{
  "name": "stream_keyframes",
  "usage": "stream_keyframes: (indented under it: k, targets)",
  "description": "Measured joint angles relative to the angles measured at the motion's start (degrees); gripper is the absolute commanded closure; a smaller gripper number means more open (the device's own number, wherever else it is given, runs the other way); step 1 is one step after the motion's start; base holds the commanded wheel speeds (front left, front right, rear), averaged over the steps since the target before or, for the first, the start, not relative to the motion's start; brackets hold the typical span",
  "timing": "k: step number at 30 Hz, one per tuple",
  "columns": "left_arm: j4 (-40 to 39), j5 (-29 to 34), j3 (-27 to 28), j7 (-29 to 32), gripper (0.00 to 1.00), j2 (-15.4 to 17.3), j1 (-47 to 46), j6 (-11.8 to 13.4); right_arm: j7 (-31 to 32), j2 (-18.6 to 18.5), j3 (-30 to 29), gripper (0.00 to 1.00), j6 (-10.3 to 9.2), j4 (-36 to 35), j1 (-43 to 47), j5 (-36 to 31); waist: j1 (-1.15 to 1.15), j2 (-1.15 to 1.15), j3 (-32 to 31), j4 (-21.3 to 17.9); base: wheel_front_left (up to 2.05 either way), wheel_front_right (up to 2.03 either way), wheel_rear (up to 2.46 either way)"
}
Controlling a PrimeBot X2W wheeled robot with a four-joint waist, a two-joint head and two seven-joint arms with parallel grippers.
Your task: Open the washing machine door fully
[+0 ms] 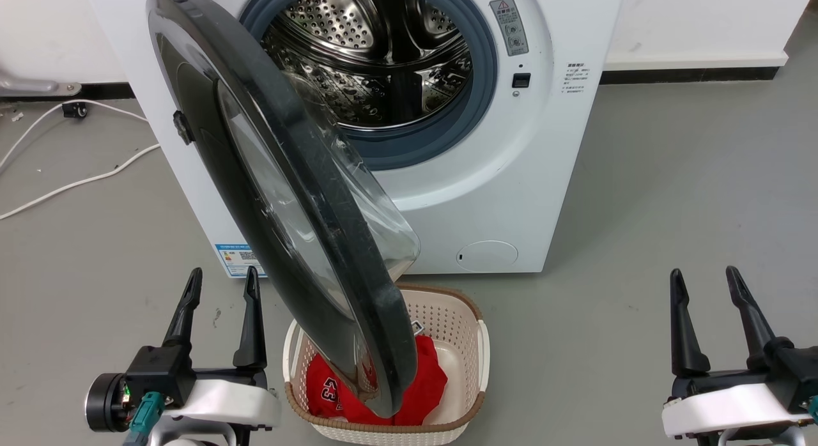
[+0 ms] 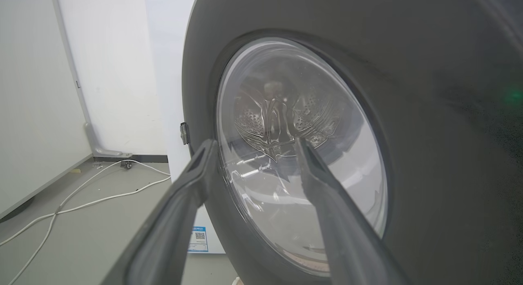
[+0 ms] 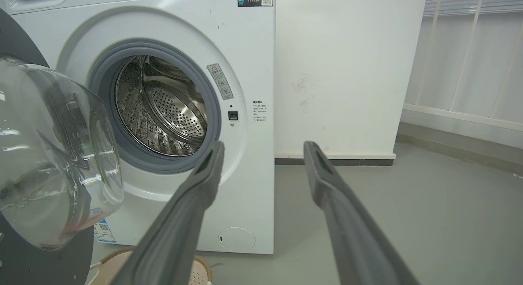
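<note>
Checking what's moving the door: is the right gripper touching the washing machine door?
Apart. The head view shows the right gripper at the lower right, bare floor between it and the washing machine door.

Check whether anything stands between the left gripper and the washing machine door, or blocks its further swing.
Nothing visible lies between the left gripper and the washing machine door. That gripper itself stands on the side the door must swing toward. The laundry basket sits below its free edge; clearance unclear.
</note>
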Motion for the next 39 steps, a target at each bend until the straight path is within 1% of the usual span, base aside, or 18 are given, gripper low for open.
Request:
stream_keyframes:
  k: [4,12,13,14,15,20,24,25,30,34,39]
  targets:
    - [0.05,0.08,0.08,0.0,0.0,0.0,0.0,-0.08,0.0,0.0,-0.08,0.0,0.0,1.66,-0.14,0.3,0.0,0.0,-0.05,-0.03,0.0,0.0,0.0]
    - [0.15,0.16,0.14,0.0,0.0,0.0,0.0,-0.32,0.0,0.0,-0.03,0.0,0.0,2.76,-0.4,0.54,0.0,0.0,-0.14,-0.13,0.0,0.0,0.0]
    - [0.15,0.16,0.13,0.0,0.04,0.0,0.0,-0.36,0.0,0.0,-0.02,0.0,0.0,2.88,-0.4,0.64,0.0,0.0,-0.14,-0.14,0.0,0.0,0.0]
    - [0.15,0.16,0.13,0.0,0.58,0.0,0.0,-0.37,-0.01,0.0,0.02,0.0,0.0,2.98,-0.42,0.86,0.0,0.0,-0.15,-0.15,0.0,0.0,0.0]
    - [0.14,0.18,0.14,0.0,1.0,0.0,0.0,-0.46,0.0,0.0,0.07,0.0,0.0,3.08,-0.43,0.9,0.0,0.0,-0.18,-0.18,0.0,0.0,0.0]
    - [-1.22,0.13,0.05,0.0,1.0,-0.01,-0.03,-0.6,0.0,0.0,0.25,0.0,0.0,3.46,-0.47,1.42,0.0,0.0,-0.24,-0.22,0.0,0.0,0.0]
    - [-5.35,0.01,0.22,0.0,1.0,-0.01,-0.59,-0.62,-0.01,0.0,0.26,0.0,0.0,3.5,-0.48,1.45,0.0,0.0,-0.31,-0.19,0.0,0.0,0.0]
    - [-8.46,0.09,0.36,0.0,1.0,0.0,-1.32,-0.6,0.0,0.0,0.19,0.0,0.0,3.49,-0.48,1.45,0.0,0.0,-0.33,-0.09,0.0,0.0,0.0]
    - [-18.33,0.85,0.82,-0.01,1.0,0.01,-3.46,-0.42,-0.01,0.0,0.14,0.0,0.0,3.5,-0.46,1.46,0.0,0.0,-0.48,0.12,0.0,0.0,0.0]
    - [-26.21,1.41,0.49,-0.01,1.0,0.01,-4.75,0.2,-0.01,0.0,0.2,0.0,0.0,3.71,-0.46,1.63,0.0,0.0,-0.6,0.18,0.0,0.0,0.0]
    - [-34.79,1.49,-1.63,-0.05,1.0,0.02,-6.63,0.37,-0.01,0.0,0.42,0.0,0.0,3.78,-0.49,1.8,0.0,0.0,-0.58,-0.04,0.0,0.0,0.0]
